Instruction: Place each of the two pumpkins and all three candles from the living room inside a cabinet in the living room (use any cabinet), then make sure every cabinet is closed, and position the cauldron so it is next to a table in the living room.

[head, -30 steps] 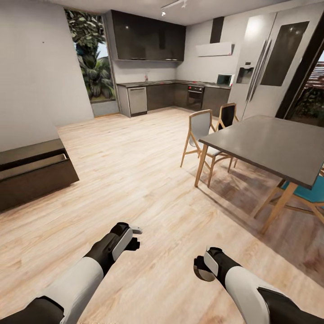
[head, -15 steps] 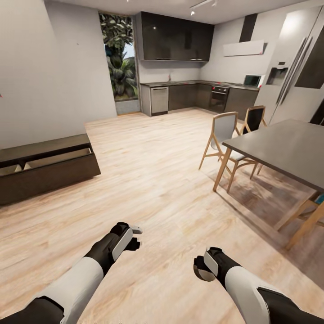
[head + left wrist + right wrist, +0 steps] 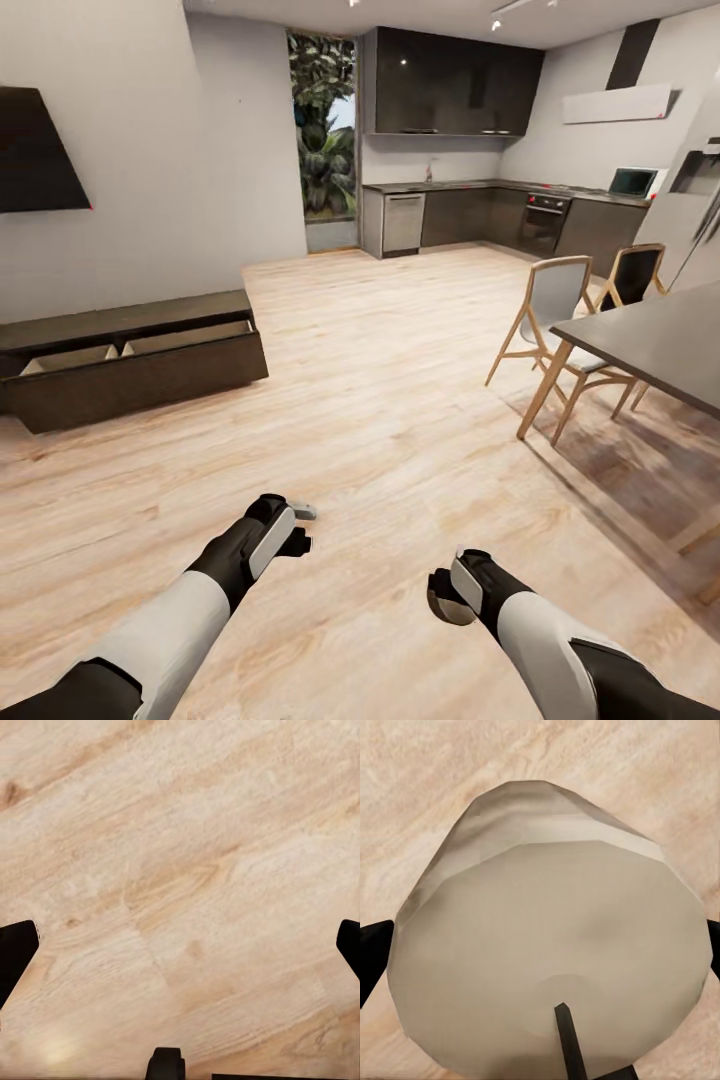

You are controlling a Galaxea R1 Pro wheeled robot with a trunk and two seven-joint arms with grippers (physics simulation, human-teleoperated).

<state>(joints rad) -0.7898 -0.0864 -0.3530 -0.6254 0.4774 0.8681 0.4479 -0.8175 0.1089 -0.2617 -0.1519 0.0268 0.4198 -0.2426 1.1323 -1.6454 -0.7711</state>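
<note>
With the right hand clamped around a candle and the left hand spread wide and empty, the robot looks mid-carry; next it should close on the cabinet, whose drawer stands open by the wall.

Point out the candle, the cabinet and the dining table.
candle [image 3: 555, 967]: right wrist view, its flat top face, above the wick.
cabinet [image 3: 140, 378]: head view, dark front of the open drawer.
dining table [image 3: 660, 340]: head view, grey tabletop.
</note>
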